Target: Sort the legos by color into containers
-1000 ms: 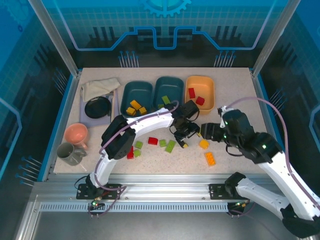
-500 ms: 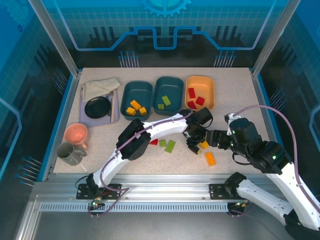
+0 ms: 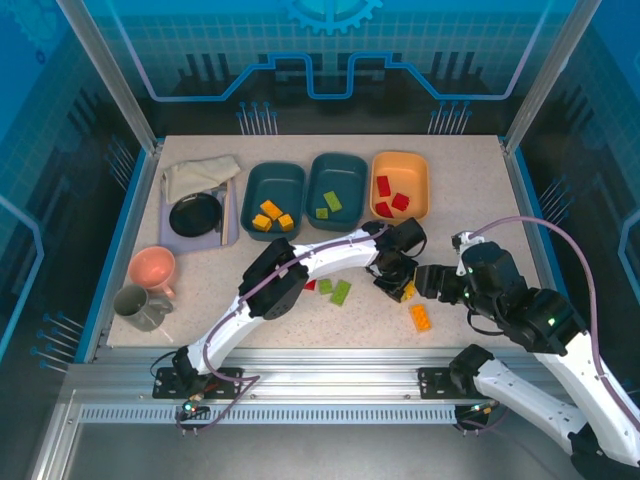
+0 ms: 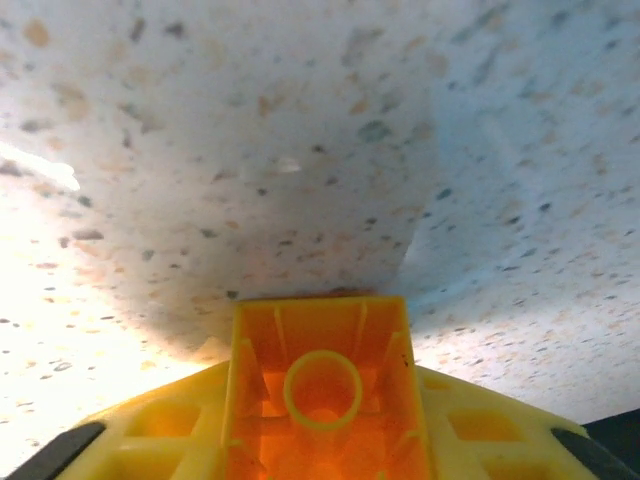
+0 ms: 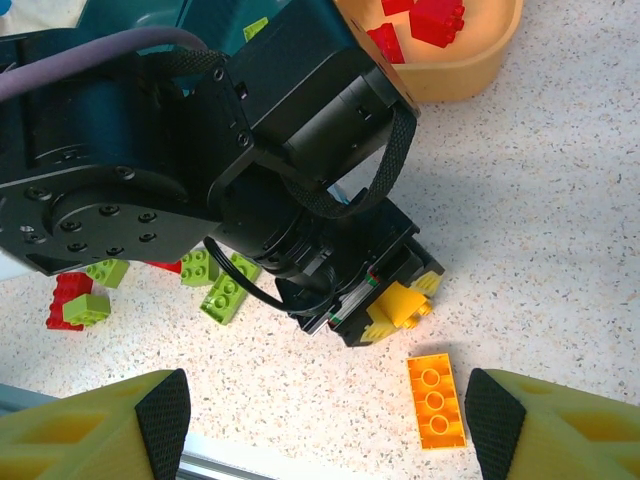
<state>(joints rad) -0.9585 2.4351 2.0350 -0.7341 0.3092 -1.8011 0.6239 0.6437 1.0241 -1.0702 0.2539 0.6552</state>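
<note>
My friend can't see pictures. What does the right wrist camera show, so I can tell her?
The left gripper pinches a small orange brick. A long orange brick lies on the table nearby, green bricks lie at the picture's left, and red bricks sit in an orange tub at the top.

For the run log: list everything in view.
teal tubs: two, teal, far edge
orange tub: one, light orange, beside them
sorted bricks: three orange-yellow, two green, three red, in tubs
loose bricks: several, red, green, mid-table
oblong brick: one, orange, loose at right
held brick: one, orange-yellow, in left claw
dish: one, black, far left
cloth: one, pale, behind dish
bowl: one, pink, left edge
mug: one, grey, beside bowl
left claw: shut on held brick
right claw: open
</note>
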